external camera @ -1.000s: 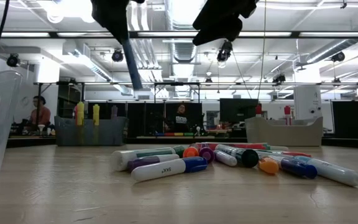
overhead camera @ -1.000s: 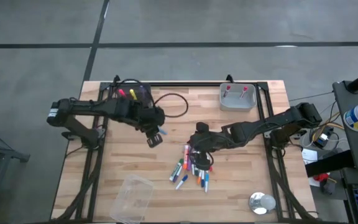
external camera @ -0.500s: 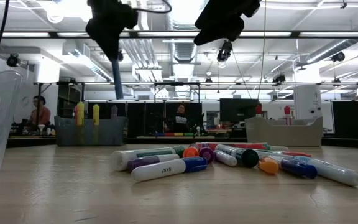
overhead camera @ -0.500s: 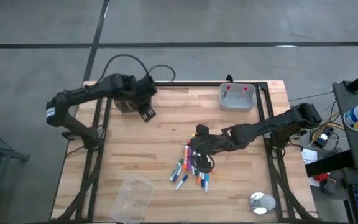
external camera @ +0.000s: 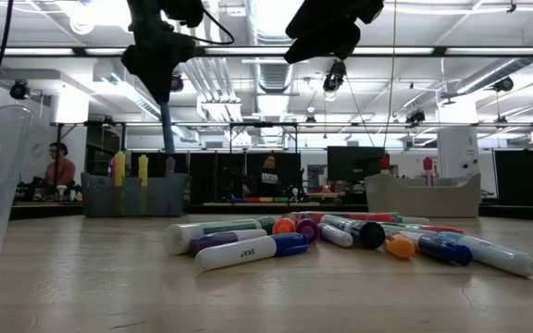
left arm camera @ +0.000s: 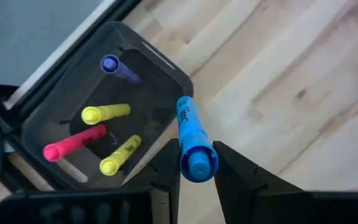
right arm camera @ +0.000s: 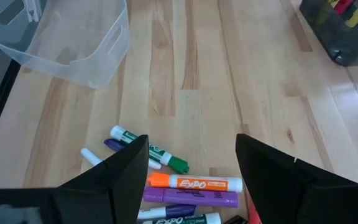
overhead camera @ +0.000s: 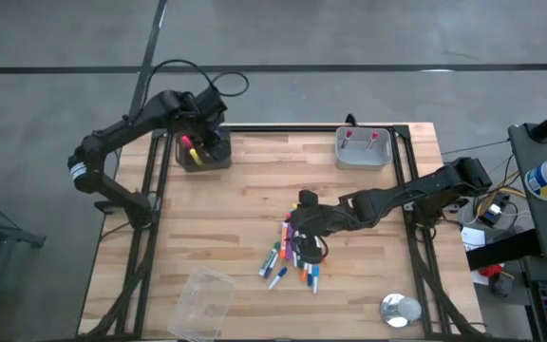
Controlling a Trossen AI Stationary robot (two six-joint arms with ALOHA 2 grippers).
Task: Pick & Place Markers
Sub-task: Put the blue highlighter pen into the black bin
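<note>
Two grippers work: the left gripper (left arm camera: 194, 180) pinches a blue marker (left arm camera: 191, 140) above the dark bin (left arm camera: 45, 118), while the right gripper (right arm camera: 191, 171), fingers spread, hovers over the marker pile (overhead camera: 294, 258) mid-table.

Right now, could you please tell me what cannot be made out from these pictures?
- High view: the left gripper hides part of the dark bin, so its full contents cannot be counted there.
- High view: the right gripper covers part of the marker pile; the markers beneath are hidden.
- Right wrist view: the lowest markers are cut off by the edge.
- Low view: both grippers run off the top edge.
- High view: the grey tray's two red-tipped items are too small to identify.
</note>
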